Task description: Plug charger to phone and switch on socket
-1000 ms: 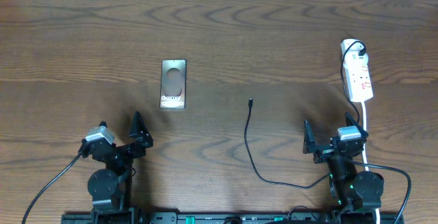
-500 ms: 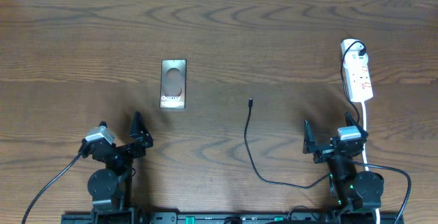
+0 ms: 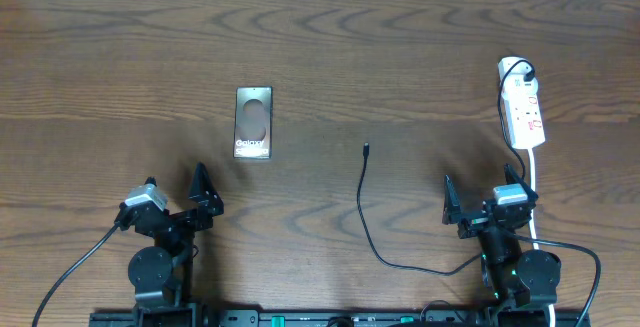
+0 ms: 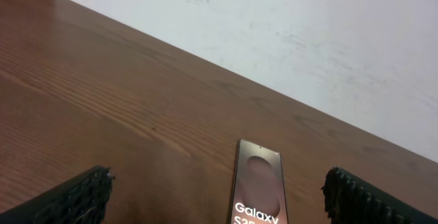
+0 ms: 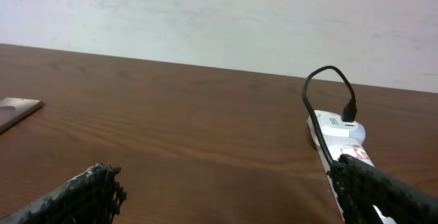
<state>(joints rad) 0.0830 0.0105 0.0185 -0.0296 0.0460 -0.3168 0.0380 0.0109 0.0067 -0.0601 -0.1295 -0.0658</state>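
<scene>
The phone (image 3: 253, 123) lies flat on the wooden table left of centre, bronze-grey with a pale oval and "Galaxy"; it also shows in the left wrist view (image 4: 259, 193), between my open fingers. The charger cable (image 3: 364, 207) runs from its plug tip (image 3: 366, 149) at mid-table down toward the right arm. The socket (image 3: 522, 107), a white power strip with a black plug at its far end, lies at the right; it also shows in the right wrist view (image 5: 337, 133). My left gripper (image 3: 205, 192) is open and empty, near the front edge. My right gripper (image 3: 480, 197) is open and empty, just before the strip.
The strip's white cord (image 3: 536, 192) runs down beside the right arm. A white wall (image 4: 308, 39) stands behind the table's far edge.
</scene>
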